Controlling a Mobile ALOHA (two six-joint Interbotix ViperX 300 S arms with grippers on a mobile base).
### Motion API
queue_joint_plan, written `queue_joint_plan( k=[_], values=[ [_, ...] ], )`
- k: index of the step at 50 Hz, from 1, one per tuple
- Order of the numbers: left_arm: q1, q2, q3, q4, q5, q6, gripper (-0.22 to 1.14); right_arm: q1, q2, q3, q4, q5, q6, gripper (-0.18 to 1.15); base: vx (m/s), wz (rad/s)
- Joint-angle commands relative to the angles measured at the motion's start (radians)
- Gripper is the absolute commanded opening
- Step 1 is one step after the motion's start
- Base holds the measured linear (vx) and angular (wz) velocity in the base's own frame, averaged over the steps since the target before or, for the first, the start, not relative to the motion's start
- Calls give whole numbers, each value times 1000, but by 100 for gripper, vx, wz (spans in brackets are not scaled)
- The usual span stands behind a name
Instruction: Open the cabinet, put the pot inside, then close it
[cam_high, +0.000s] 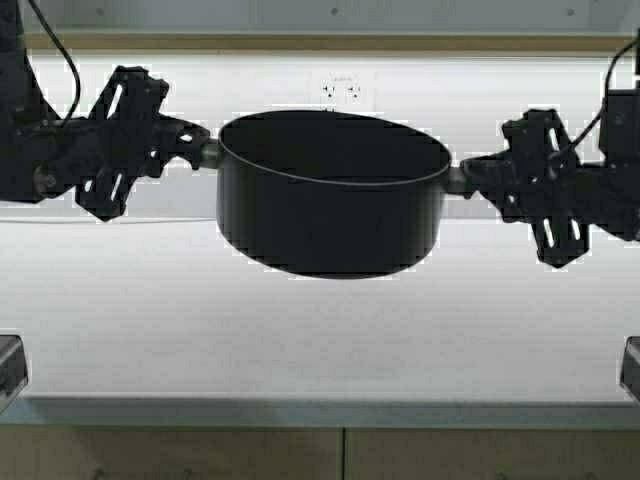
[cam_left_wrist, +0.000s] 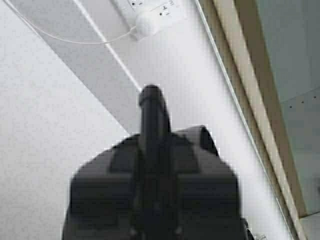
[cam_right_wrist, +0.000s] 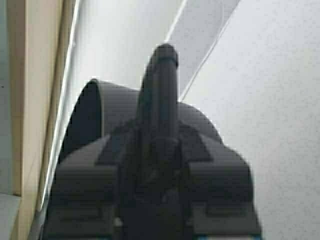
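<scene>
The black pot (cam_high: 330, 200) hangs in the air above the white countertop, tilted down to the right, held between both arms. My left gripper (cam_high: 200, 150) is shut on the pot's left handle. My right gripper (cam_high: 468, 180) is shut on its right handle. In the left wrist view my left gripper (cam_left_wrist: 152, 100) points at the wall, with the pot's wall (cam_left_wrist: 200, 135) behind it. In the right wrist view my right gripper (cam_right_wrist: 165, 55) is shut, the pot (cam_right_wrist: 95, 115) beyond it. The cabinet's tan bottom edge (cam_high: 320, 42) runs above the pot, and its grey interior (cam_left_wrist: 295, 60) shows; the doors are out of view.
A white wall outlet (cam_high: 340, 90) sits on the backsplash behind the pot, with a white plug and cable (cam_left_wrist: 150, 22) in it. The white countertop (cam_high: 300, 340) lies below. Tan base cabinet fronts (cam_high: 200, 455) run along the near edge.
</scene>
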Motion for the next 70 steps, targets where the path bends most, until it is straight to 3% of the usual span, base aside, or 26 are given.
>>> queue_joint_plan(
  k=[1, 30, 42, 48, 70],
  values=[
    [9, -126, 5, -5, 40, 64, 1, 15, -132, 6, 6, 55, -17, 7, -1, 0],
    [-38, -509, -52, -40, 465, 172, 1, 32, -574, -46, 12, 495, -29, 7, 0, 0],
    [-40, -594, -137, -43, 647, 209, 1, 32, -733, -135, -3, 752, -37, 7, 0, 0],
    [-38, -612, -193, -61, 732, 225, 1, 32, -775, -201, -8, 887, -51, 7, 0, 0],
    [-38, -591, -449, -84, 928, 255, 1, 25, -769, -472, -17, 1112, -72, 7, 1, 0]
  ],
)
